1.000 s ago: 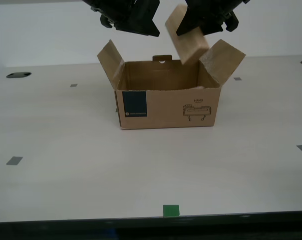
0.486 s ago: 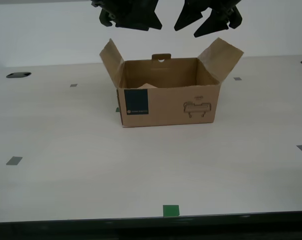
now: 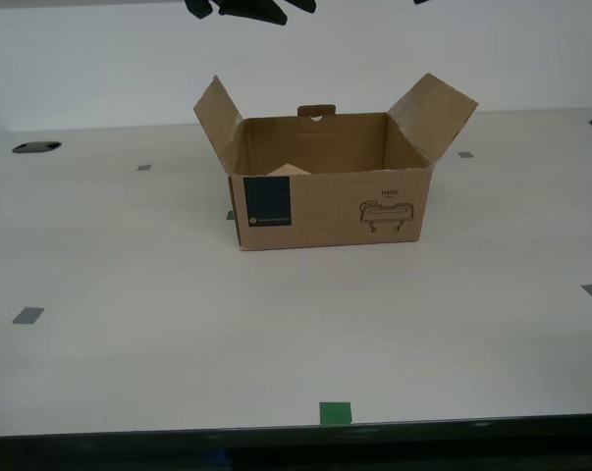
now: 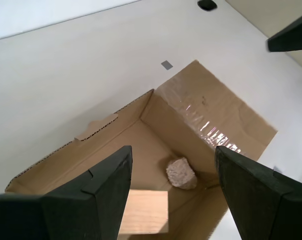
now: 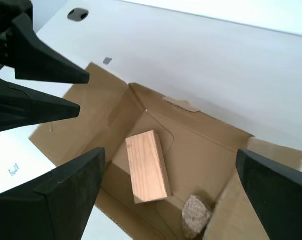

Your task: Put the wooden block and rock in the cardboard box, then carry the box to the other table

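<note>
Loading looks complete: the wooden block point(image 5: 147, 166) lies flat on the floor of the cardboard box point(image 3: 330, 209), and the rock point(image 5: 196, 215) sits on the same floor near it, apart from it. The box stands on the smooth white tabletop point(image 3: 158, 294), flaps raised.

The first gripper point(image 5: 172, 186) is spread wide over the opening and holds nothing. The second gripper point(image 4: 173, 170) is likewise wide open and empty. In the exterior view only dark tips show at the upper edge.

Judged step in hand: withdrawing the grippers from the loaded box. To carry the box well afterwards, each gripper should come down outside the flaps, take opposite walls evenly, and lift level so the loose contents do not slide.
</note>
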You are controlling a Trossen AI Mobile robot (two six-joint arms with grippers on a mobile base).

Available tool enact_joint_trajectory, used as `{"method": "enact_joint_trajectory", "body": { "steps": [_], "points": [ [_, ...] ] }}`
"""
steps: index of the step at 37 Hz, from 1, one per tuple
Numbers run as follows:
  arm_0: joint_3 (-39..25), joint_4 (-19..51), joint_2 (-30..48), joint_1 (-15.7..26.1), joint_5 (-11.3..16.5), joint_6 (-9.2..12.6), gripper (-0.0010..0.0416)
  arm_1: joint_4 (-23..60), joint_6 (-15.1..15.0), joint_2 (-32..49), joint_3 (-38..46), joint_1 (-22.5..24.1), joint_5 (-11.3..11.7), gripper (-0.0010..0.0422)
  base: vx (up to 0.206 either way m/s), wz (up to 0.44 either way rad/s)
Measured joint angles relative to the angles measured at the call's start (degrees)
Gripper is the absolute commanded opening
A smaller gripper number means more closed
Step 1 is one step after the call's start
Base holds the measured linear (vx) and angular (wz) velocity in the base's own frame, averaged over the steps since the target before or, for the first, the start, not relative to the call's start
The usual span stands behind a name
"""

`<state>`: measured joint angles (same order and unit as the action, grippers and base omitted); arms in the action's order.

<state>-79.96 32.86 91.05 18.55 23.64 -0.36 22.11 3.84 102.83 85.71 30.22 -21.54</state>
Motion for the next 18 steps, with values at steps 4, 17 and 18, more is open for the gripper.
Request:
{"method": "enact_joint_trajectory", "body": {
  "steps": [4,17,18],
  "points": [
    [-4.7,5.8,0.0,-0.9,-1.2,0.0,0.0359,5.8,0.7,0.0,3.7,-0.3,0.0,0.022,0.0,0.0],
    [-16.2,19.6,0.0,-3.0,-9.0,0.0,0.0387,20.9,1.9,0.0,16.7,-3.4,0.0,0.022,0.0,0.0],
    [-16.7,20.3,0.0,-3.1,-9.5,0.0,0.0387,21.2,2.3,0.0,17.3,-3.7,0.0,0.022,0.0,0.0]
  ]
}}
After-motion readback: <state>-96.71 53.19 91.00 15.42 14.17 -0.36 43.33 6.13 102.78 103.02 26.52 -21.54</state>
